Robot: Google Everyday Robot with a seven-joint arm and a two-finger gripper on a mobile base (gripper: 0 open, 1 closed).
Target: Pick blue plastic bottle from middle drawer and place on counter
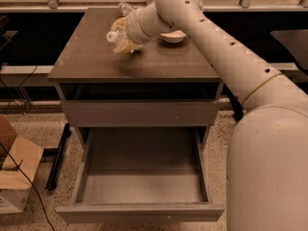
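Reaching in from the right, the robot's pale arm (pixel 226 57) is stretching across the cabinet and is carrying its hand (pixel 126 36) just above the left-centre part of the worktop (pixel 91 64). The hand is gripping the blue plastic bottle (pixel 114 35), closed around its body. The bottle is lying tilted in the grasp, with its white cap pointing left and slightly toward the camera, and is hanging just over the worktop's surface; whether it is touching the slab cannot be told. Any writing on the bottle is too small to read. A white bowl (pixel 172 36) is sitting on the worktop just behind the arm, and a clear bottle (pixel 124 7) is standing near the back edge. Below, the top drawer (pixel 139 112) is sitting closed, while the middle drawer (pixel 142 189) is standing pulled fully out, showing its bare grey floor. A cardboard box (pixel 17 170) is resting on the speckled floor at left.
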